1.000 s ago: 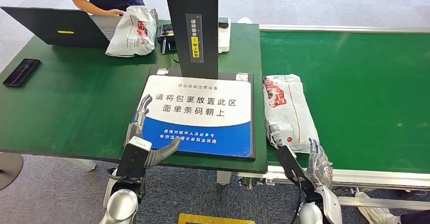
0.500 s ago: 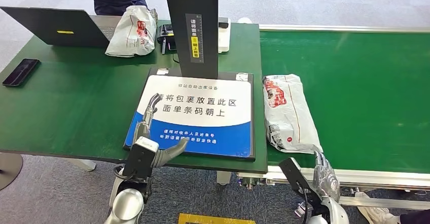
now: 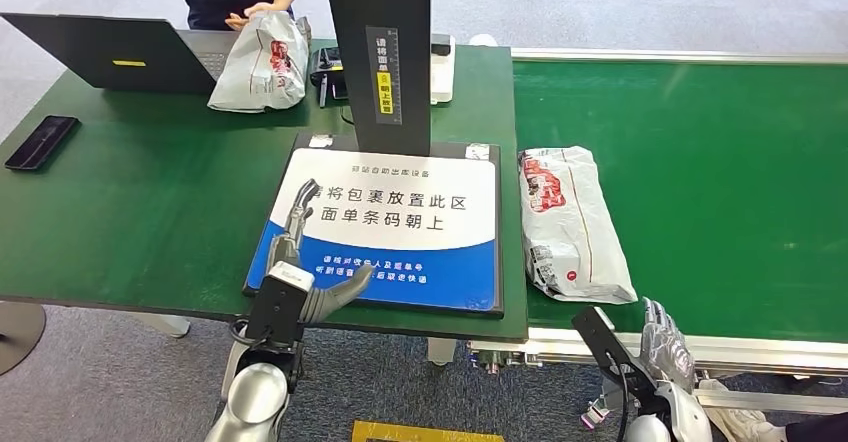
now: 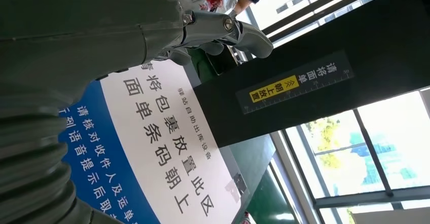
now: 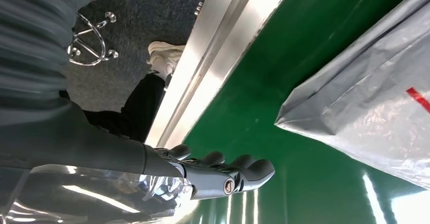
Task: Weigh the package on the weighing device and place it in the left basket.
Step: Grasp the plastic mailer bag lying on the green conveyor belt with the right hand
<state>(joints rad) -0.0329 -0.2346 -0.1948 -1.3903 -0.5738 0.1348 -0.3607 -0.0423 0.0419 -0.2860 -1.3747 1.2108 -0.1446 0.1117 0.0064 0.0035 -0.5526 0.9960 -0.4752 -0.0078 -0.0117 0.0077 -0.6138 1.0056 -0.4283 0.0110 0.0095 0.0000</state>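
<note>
Nearest us, our right hand (image 3: pixel 668 340) hangs off the conveyor's (image 3: pixel 720 202) front rail, fingers loosely extended, holding nothing. Our left hand (image 3: pixel 300 232) lies spread and empty over the weighing device (image 3: pixel 400 232). The package (image 3: pixel 570 222) lies on the conveyor, just beside the device.

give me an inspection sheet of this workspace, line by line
surface: green table beside a green conveyor belt
job's things: grey package lies on the belt beside the weighing device, whose plate is bare; basket: nothing seen
clutter: laptop, phone, second package
hands: left hand open over the plate's near left part; right hand open near the belt's near edge, apart from the package
cables: dark ones behind the device's black post
surroundings: a person behind the table, hand on the second package
</note>
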